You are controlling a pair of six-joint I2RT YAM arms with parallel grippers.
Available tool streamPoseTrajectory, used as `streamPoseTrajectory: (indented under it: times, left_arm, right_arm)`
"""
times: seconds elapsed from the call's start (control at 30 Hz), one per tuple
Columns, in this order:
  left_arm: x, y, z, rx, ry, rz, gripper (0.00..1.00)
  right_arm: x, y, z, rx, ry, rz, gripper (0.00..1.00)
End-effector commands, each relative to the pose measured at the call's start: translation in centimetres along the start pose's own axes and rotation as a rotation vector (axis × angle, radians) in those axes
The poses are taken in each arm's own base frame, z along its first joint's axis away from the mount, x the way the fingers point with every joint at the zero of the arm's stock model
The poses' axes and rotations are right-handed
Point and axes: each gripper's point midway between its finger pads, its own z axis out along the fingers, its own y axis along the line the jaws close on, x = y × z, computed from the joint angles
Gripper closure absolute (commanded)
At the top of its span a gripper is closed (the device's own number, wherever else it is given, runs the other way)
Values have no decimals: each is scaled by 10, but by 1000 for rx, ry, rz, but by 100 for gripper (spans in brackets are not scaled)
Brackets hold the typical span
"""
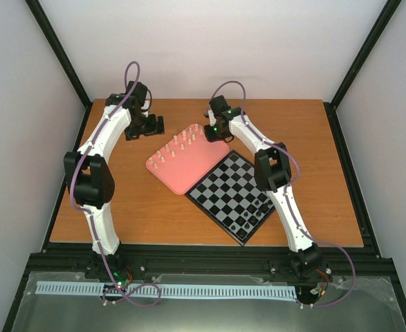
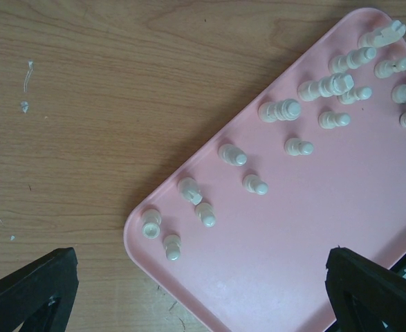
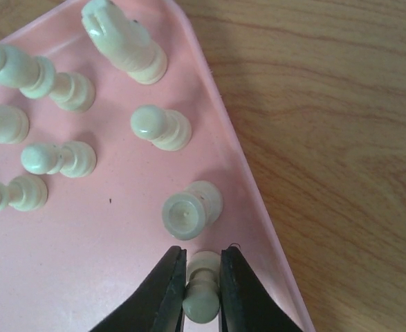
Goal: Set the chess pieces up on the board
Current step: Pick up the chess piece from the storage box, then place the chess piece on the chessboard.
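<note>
Right gripper (image 3: 203, 304) is clenched on a cream pawn (image 3: 204, 273), one finger (image 3: 158, 294) pressed to each flank of its stem. That pawn stands upright by the rim at the far end of the pink tray (image 3: 120, 277), its long axis running up between the fingers, with a neighbouring piece (image 3: 191, 213) just beside it. Other chess pieces (image 2: 285, 111) stand in rows on the tray. Outward, the board (image 1: 230, 187) lies just beside the tray on its near-right side, toward this arm's base, so the carry looks like a straight lift and then a pull back. The right arm is the nearer one. Left gripper (image 2: 203, 297) hangs spread wide above the tray's left corner, holding nothing.
</note>
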Motion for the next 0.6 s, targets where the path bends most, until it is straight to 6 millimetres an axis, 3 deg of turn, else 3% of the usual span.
streamPoseTrajectory:
  times: [0.0,0.2,0.43,0.57]
  left_arm:
    - [-8,-3,-8,26,-26,-21,0]
    - [-8,-4,-9,30,-27,-22,0]
    - [-9,-3,-10,23,-34,-22,0]
    - [-11,-3,-13,23,-40,-20,0]
  right_arm:
    - [-2,-1,-1,6,-4,-1,88]
    - [-12,6,-22,-7,-29,-7,94]
    - [-22,19,-84,-16,-88,-18,97]
    - [-1,9,-116,23,-71,12,97]
